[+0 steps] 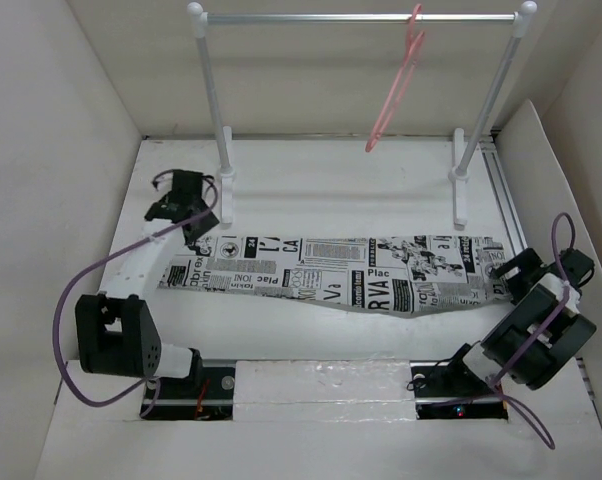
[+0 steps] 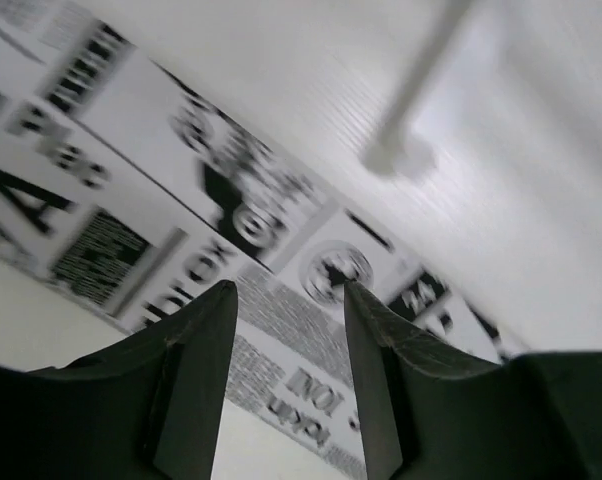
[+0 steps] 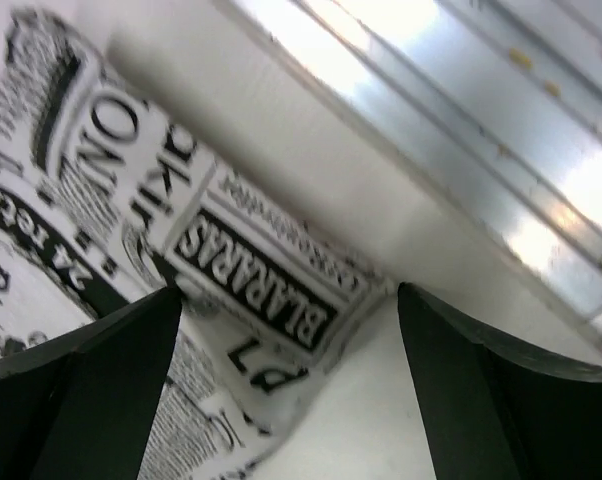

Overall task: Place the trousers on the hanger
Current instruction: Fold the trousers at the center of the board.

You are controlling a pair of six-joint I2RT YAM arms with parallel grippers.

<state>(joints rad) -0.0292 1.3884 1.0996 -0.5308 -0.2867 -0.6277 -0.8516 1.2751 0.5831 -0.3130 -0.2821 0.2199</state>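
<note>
Between the left fingers [image 2: 196,370] it's all printed cloth: trousers [image 1: 331,275] lie flat on the table [image 1: 311,335], stretched from one gripper to the other. Left gripper [image 1: 186,215] is parted with nothing pinched, tips at the trousers' left end, contact unclear. Post foot [image 2: 401,155] sits beyond the tips, off to the right. Right gripper [image 3: 286,295] is spread wide and holds nothing; the trousers' right-end corner lies in the gap, with a metal track [image 3: 461,130] beyond it. Hanger [image 1: 401,85] hangs tilted by its hook on the rail [image 1: 311,17], well apart from both grippers and the trousers
</note>
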